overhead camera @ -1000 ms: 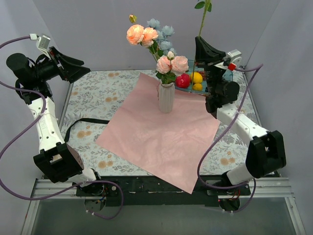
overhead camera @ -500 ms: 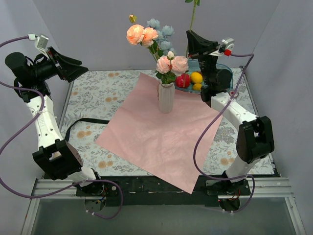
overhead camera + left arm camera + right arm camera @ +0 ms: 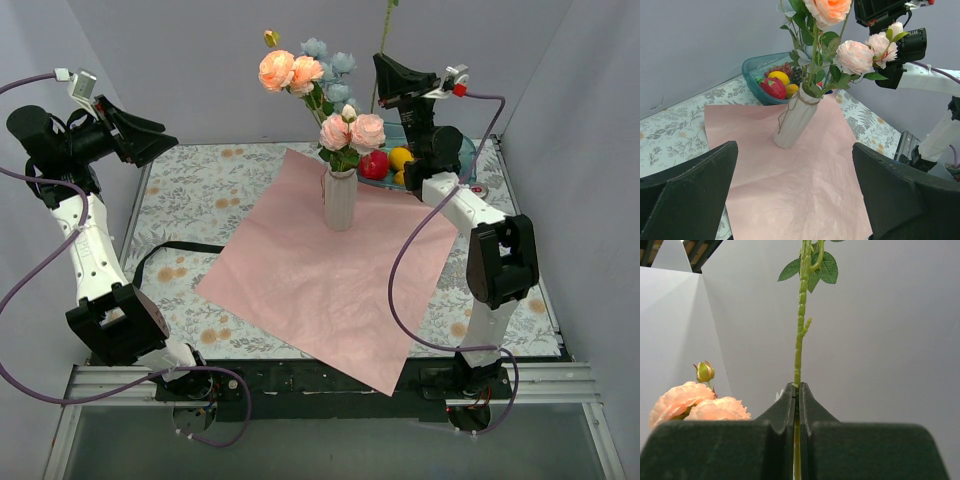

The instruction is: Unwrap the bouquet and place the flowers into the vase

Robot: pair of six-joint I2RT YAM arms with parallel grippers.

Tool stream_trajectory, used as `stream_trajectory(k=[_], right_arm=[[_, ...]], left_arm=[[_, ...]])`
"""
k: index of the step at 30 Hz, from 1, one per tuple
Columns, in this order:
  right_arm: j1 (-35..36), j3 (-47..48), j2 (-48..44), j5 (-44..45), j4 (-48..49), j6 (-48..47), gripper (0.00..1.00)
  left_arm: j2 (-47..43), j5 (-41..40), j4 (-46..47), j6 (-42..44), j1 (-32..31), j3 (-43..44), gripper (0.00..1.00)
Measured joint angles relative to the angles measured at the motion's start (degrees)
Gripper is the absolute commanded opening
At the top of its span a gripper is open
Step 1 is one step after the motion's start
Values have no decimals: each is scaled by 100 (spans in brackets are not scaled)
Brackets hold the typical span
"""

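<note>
My right gripper (image 3: 796, 390): clamped on an upright green stem (image 3: 799, 340), probably a flower's; top out of frame.
My left gripper (image 3: 795, 150): jaws wide, empty.
Vase (image 3: 340, 200): holds flowers (image 3: 350, 130).

The vase (image 3: 340, 205) looks matt white ceramic, ribbed. The pink wrapping paper (image 3: 330, 290) is matt and faintly crinkled. The fruit bowl (image 3: 751, 76) is glossy translucent teal plastic. The green stem (image 3: 799, 340) looks like knobbly plastic
</note>
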Motion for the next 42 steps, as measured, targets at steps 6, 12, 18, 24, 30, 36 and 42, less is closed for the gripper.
stream_trajectory(k=[6,12,18,24,30,36,42], right_arm=[[-4,649,306,-98,-68,179,1],[-2,1036,459,-114,-24,415,1],[28,1038,474,-92,-28,538,1],[105,1040,507,-26,-15,584,1],[197,1036,719,0,-26,581,1],[254,664,726,-46,-31,509,1],[254,138,649,-249,-57,367,1]], left_arm=[[0,2,-37,7,0,2,98],[17,39,-79,24,42,85,98],[22,70,-98,44,111,87,98],[22,105,-98,66,140,87,98],[48,157,-96,68,216,164,98],[81,212,-101,72,260,179,98],[83,219,-55,48,260,179,98]])
